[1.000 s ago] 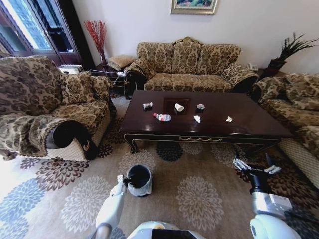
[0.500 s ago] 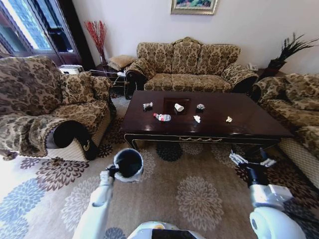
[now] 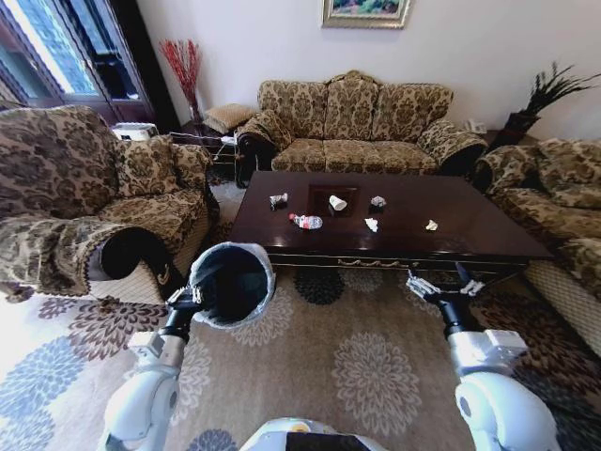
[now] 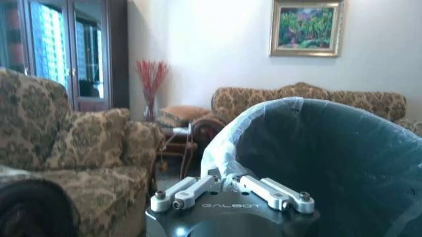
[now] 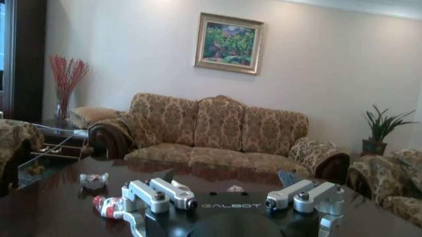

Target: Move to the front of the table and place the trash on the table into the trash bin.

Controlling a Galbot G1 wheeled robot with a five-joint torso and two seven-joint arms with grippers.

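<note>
Head view: left gripper [image 3: 192, 299] pinches the bin [image 3: 231, 284] rim, lifted before the table [image 3: 470, 221]; keep it level while the wide-open right gripper [image 3: 445, 285] reaches the trash [image 3: 307, 222].

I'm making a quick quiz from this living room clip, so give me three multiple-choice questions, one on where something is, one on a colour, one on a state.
1. Where is the round black trash bin with the whitish bag liner?
A. on the floor by the sofa
B. lifted off the patterned carpet by the left gripper
C. on the table

2. What colour is the label on the clear plastic bottle?
A. red
B. blue
C. green

3. How is the right gripper?
A. shut on a paper wad
B. shut on the bottle
C. open and holding nothing

Answers:
1 B, the left gripper clamps its lined rim, bin tilted in the air.
2 A, red shows at one end.
3 C, its fingers are spread before the glossy dark reddish-brown coffee table.
</note>
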